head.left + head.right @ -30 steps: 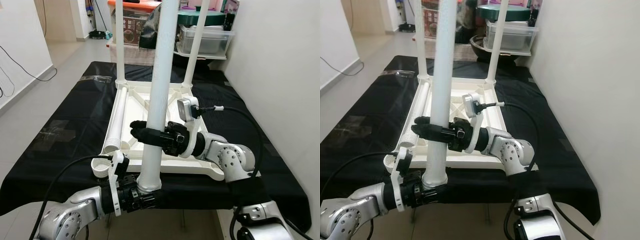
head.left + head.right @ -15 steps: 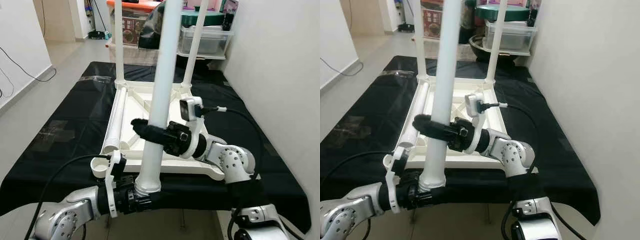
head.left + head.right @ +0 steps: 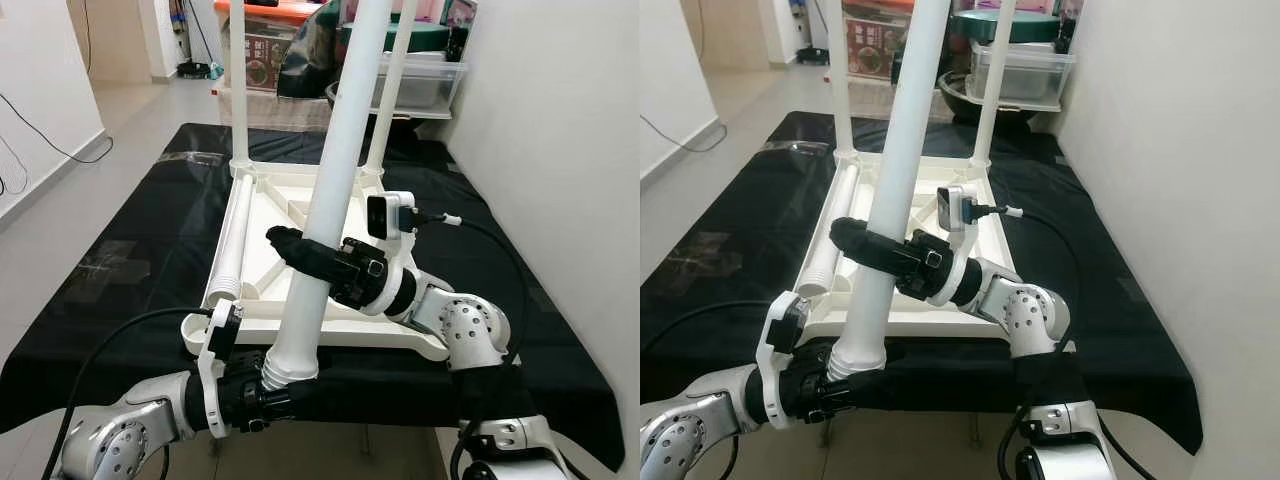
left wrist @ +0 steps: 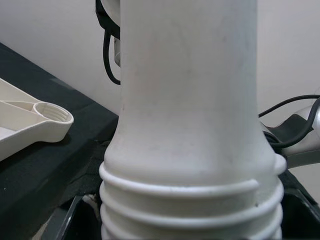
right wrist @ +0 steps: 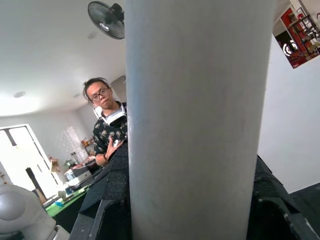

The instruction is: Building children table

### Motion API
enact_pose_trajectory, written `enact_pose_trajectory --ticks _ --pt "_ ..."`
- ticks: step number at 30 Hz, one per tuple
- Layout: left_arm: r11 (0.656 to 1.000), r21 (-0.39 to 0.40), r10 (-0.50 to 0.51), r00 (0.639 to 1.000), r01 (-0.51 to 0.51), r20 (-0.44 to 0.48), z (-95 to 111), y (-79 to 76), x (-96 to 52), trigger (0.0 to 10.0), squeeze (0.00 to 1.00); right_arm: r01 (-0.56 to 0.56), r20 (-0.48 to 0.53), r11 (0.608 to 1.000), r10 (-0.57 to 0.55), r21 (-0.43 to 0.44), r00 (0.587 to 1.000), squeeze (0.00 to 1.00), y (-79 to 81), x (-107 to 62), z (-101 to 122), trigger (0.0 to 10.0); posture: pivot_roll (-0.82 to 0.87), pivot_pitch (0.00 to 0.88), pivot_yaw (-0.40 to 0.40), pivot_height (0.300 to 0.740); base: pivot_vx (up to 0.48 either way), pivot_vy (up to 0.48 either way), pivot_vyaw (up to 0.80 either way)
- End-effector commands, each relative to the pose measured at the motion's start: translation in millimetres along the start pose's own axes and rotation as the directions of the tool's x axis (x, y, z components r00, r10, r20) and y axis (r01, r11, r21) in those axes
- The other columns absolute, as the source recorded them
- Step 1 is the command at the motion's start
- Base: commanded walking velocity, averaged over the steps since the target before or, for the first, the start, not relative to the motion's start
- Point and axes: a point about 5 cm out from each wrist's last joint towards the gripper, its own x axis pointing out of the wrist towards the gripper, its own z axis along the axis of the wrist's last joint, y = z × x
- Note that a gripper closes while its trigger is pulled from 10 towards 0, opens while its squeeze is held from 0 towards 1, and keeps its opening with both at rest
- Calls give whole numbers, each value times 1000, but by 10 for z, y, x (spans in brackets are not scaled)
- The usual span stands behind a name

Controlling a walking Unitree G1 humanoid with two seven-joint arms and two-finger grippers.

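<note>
Spanning most of the frame, a black-draped bench [image 3: 120, 230] carries the upturned tabletop [image 3: 265, 205] at centre, underside up so its corner sockets face the ceiling. Two legs [image 3: 237, 90] stand fitted at its far corners, upper middle of frame; a third leg lies flat along its left edge [image 3: 228, 250], likely parked for later. The loose leg [image 3: 335, 190] rises from lower centre, leaning toward the upper right, off the bench's near edge and seated in no socket. Right gripper [image 3: 300, 255], mid-frame, is clamped around the shaft partway up, presumably to steer the tilt. Left gripper [image 3: 272, 385], lower centre, is closed on the threaded end [image 4: 190, 200], so that end can be aimed and turned. The open near-left socket [image 3: 197, 330] sits just left of that end and looks the likely target; the threads are a little above its rim level, so no lift seems needed first. A person [image 5: 107, 127] stands behind the shaft in the right wrist view.
</note>
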Motion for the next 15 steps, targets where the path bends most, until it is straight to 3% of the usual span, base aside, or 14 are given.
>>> enact_pose_trajectory --ticks 1,2,6,7,8,13,14,15 --pt "999 -10 -33 999 33 -5 -12 -35 62 0 0 -77 -15 997 77 20 997 0 60 146 -85 0 89 0 -91 740 0 0 0" --pt "999 -9 -30 999 30 -11 -16 -35 59 0 0 -30 -48 1000 30 0 998 0 32 144 -110 10000 89 0 -91 740 0 0 0" --pt "1000 -5 -16 1000 16 -21 -24 -26 53 0 0 32 -82 999 -33 -21 996 0 -7 138 -138 10000 90 0 -91 740 0 0 0" --pt "1000 3 -1 1000 1 -29 -29 -13 49 3137 0 65 -74 997 -67 -29 995 1000 -35 132 -136 10000 90 0 -92 740 0 0 0" --pt "999 20 28 999 -27 -41 -34 14 39 10000 0 129 -40 991 -131 -42 991 1000 -93 120 -112 10000 90 0 -92 740 0 0 0" --pt "997 36 63 997 -61 -52 -35 49 22 10000 0 185 -22 981 -186 -54 982 1000 -131 111 -98 10000 90 0 -91 740 0 0 0" --pt "991 56 127 989 -123 -76 -50 115 -5 10000 0 207 -24 976 -209 -66 978 357 -137 109 -101 10000 89 0 -86 740 0 0 0" --pt "977 87 205 974 -197 -100 -71 199 -39 10000 0 238 -26 968 -241 -84 970 0 -148 102 -105 10000 89 0 -86 740 0 0 0"
